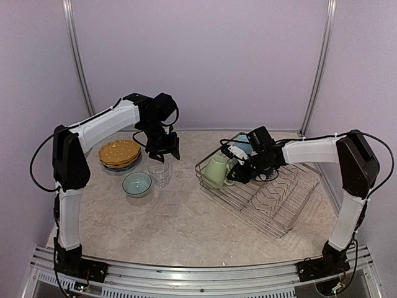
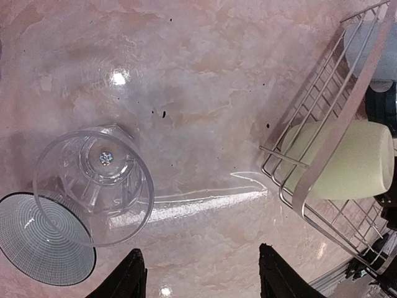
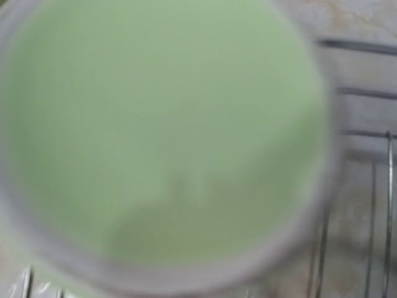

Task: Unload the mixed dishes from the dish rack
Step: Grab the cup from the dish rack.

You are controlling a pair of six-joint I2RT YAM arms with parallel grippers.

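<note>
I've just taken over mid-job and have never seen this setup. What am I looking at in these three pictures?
Two robot arms are bolted at the table's near edge. The wide picture looks down from above and behind them: left arm on the left, right arm on the right. The other two come from a camera on each wrist. On the table stand a stack of yellow plates, a teal bowl and a clear glass, outside the wire dish rack. A pale green mug is in the rack. The left jaws are open near the glass, holding nothing. The right jaws are at the mug, which fills that wrist view as a blur; whether they grip it cannot be told.
</note>
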